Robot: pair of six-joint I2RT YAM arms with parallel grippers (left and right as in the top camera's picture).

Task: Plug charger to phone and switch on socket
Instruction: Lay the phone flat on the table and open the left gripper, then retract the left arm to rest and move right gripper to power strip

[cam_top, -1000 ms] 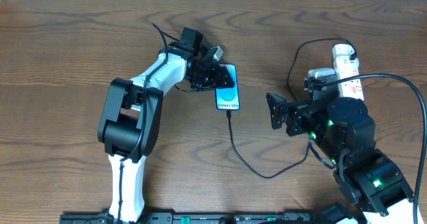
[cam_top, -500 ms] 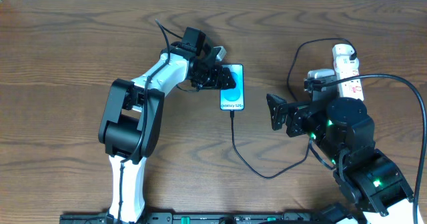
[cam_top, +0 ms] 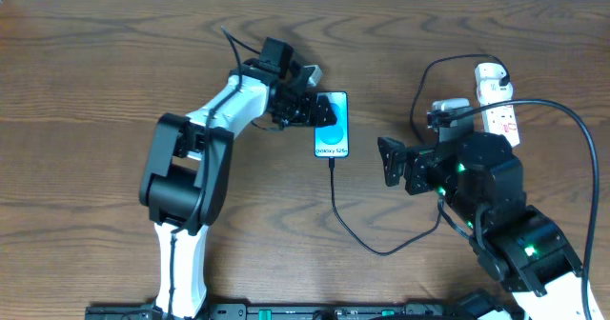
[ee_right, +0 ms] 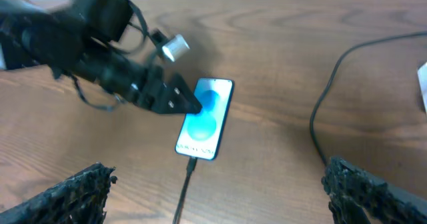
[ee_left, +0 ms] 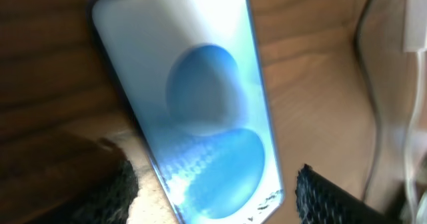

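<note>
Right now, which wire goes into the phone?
The thin black charger, curling away from the phone's bottom edge; the thicker black cable arches over the right arm instead.

The right arm (cam_top: 491,172) hides the white elongated power strip's (cam_top: 494,87) lower part; the slim cyan-screened smartphone (ee_left: 200,104) looks blurred, its bottom cropped.

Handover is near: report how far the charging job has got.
Done: the charger looks plugged into the phone at its bottom edge. In hand: the left gripper stands open astride the phone. Left: switching on the socket; the right gripper hangs open, clear of it.
</note>
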